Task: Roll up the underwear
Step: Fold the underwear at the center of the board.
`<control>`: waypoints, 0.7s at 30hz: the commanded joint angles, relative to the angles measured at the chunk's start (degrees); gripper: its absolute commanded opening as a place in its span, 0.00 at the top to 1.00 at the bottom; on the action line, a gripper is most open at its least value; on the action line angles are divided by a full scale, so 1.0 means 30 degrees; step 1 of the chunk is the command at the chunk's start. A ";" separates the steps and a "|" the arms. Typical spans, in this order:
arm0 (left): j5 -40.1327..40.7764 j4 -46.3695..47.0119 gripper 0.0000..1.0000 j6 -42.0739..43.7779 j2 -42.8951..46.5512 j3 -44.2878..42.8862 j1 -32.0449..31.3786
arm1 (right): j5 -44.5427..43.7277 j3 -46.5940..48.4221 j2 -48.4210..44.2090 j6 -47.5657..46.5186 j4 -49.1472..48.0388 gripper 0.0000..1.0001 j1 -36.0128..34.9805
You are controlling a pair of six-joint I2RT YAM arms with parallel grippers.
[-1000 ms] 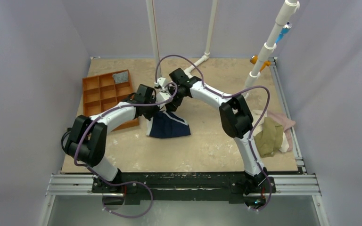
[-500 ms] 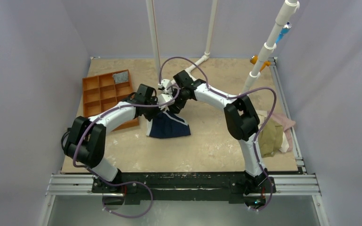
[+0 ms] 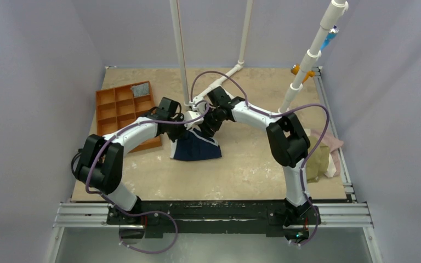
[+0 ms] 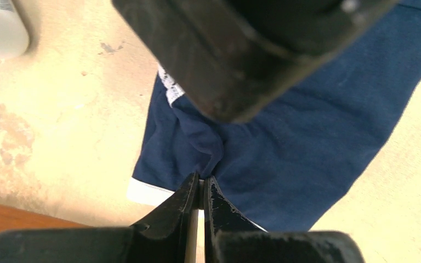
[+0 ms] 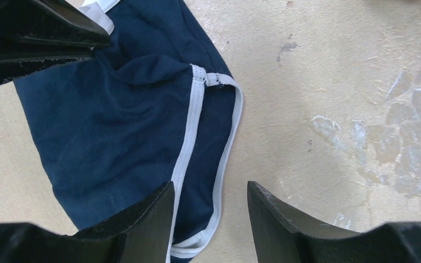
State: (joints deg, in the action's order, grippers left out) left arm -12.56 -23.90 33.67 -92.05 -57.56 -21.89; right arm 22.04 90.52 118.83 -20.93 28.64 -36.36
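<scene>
The beige table [image 3: 241, 170] carries an orange tray [image 3: 97, 109] at its far left, with a small grey item [image 3: 140, 89] in one far compartment. At the right edge lies an olive garment [image 3: 314, 163], partly behind the right arm, with a pink cloth [image 3: 332, 141] just beyond it.

The underwear [image 3: 197, 150] lies mostly flat, folded over, near the table's middle, just right of the tray's near right corner. It is navy, with white trim running along one side.

Both arms reach in from either side and meet over its far edge. The left gripper [image 4: 200, 183] is down at the cloth with its fingers pressed together, pinching a small fold; creases run out from the tips. The right gripper [image 5: 209, 189] hangs just beside it, jaws apart with nothing between them. The gap sits over the trimmed edge, one finger above navy cloth and the other above bare table. Whether its tips touch the cloth cannot be told.
</scene>
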 commanded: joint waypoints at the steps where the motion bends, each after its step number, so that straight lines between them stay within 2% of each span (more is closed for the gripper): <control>1: 0.4043 -0.2377 0.94 -0.5006 0.0048 0.0541 0.3555 | 0.1677 -0.1187 -0.2795 -0.0748 0.1344 0.50 0.1799; 5: 0.1495 -0.2072 0.90 -0.4382 0.1458 0.1150 0.3606 | 0.0830 -0.1027 -0.2426 0.0219 0.0786 0.49 0.1870; 12: -0.1787 -0.2651 0.80 -0.3623 0.3135 0.0504 0.3558 | -0.0414 0.1864 -0.0844 0.0753 0.1320 0.48 0.1882; 21: -0.3860 -0.3947 0.65 -0.2112 0.3946 -0.0542 0.3547 | -0.1038 0.4316 0.0297 0.2024 0.1522 0.47 0.1848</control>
State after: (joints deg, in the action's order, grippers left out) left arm -20.47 -31.73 26.57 -81.84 -56.51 -10.46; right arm 19.75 100.36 119.26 -17.41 31.14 -29.80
